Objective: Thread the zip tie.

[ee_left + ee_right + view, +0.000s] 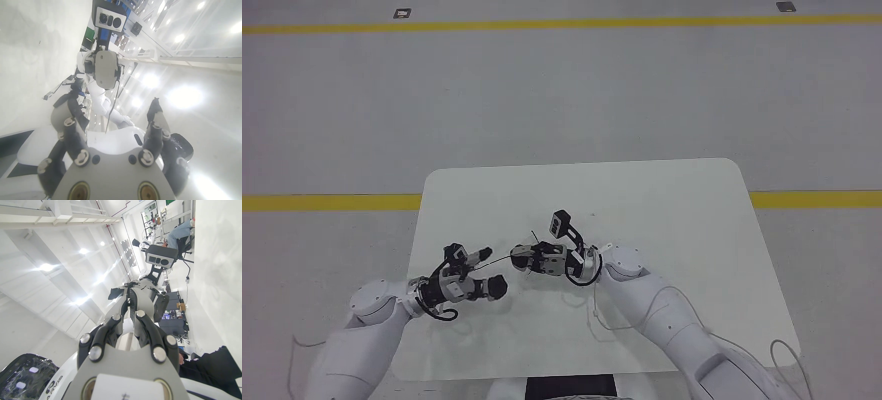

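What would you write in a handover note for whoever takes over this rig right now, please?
The left pincer is open, above the table, facing the right pincer.
The right pincer is shut on the zip tie, a thin strip that runs from it towards the open left pincer.
Done: the zip tie is off the table and held out between the two arms.
Left: no closed loop shows, so the threading appears not yet done. The tie's head is too small to make out.
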Tool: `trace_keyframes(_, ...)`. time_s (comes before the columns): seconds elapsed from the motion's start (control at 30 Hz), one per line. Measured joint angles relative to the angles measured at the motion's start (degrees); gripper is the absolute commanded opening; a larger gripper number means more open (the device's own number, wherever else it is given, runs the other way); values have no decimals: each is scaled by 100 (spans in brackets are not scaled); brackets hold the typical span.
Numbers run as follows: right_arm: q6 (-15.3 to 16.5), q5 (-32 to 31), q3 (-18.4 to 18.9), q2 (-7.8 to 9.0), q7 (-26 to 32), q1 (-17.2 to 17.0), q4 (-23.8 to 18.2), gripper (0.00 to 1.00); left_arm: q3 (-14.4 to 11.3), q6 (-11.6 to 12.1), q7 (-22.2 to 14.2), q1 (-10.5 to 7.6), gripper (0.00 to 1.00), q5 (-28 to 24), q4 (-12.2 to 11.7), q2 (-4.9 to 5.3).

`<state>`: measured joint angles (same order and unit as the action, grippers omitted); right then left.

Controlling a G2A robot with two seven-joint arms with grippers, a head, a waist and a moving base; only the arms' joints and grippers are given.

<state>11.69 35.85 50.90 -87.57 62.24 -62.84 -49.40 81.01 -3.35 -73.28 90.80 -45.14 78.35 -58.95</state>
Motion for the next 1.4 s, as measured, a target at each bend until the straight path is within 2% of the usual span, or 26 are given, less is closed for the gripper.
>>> trace_keyframes(0.13, -25, -121, 5, 28, -31, -21, -59, 0, -16, 32, 0, -6, 33, -24, -35, 16)
trace_keyframes(0.23, -43, -191, 0, 47, -3, -27, -95, 0, -29, 53, 14, -5, 29, -34, -55, 27)
trace_keyframes(0.53, -55, -267, -36, 75, 124, -40, -210, 0, -94, 143, 111, -15, 26, 0, -62, 53)
trace_keyframes(0.8, 31, 16, -38, 64, 321, -79, -232, 0, -128, 219, 154, -6, 26, -115, -57, 69)
trace_keyframes(1.03, -4, -93, -151, 42, 230, -26, -171, 0, -132, 240, 137, -1, 21, -217, -62, 90)
trace_keyframes(1.4, 4, -158, -251, 22, 150, 12, -173, 0, -178, 263, 159, -9, 19, -245, -75, 119)
